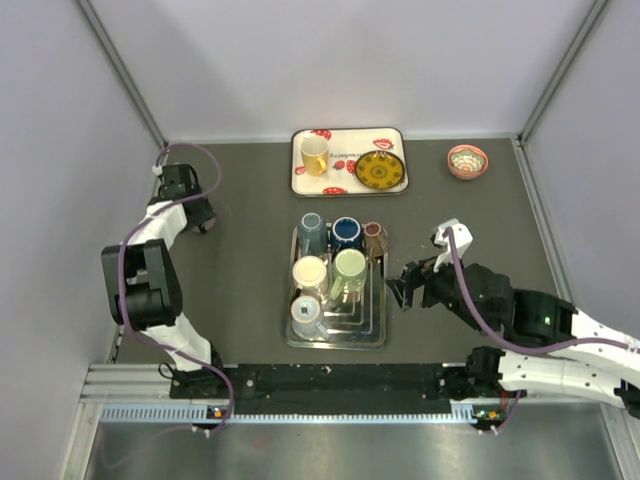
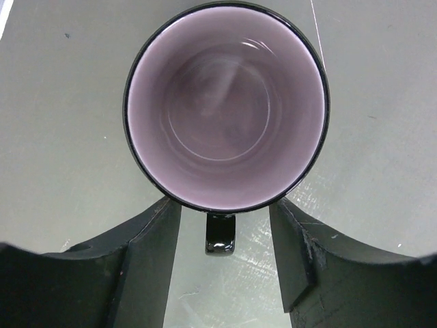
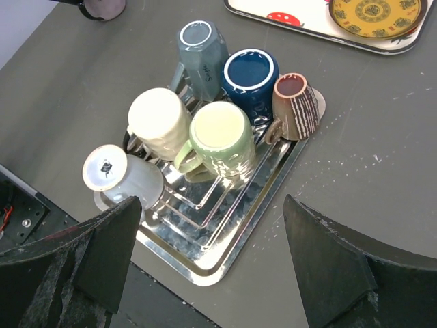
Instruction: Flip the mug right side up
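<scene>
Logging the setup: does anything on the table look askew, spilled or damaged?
Nothing looks spilled or broken. Two mugs sit crooked on the drying rack: the brown striped mug leans outward at its far right corner, and the grey mug at the near end lies tilted. White scuffs fleck the table.

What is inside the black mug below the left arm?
Nothing: the black mug stands mouth up, its pale purple inside bare down to the bottom. The handle shows between the left jaws. The table under its base is bare.
</scene>
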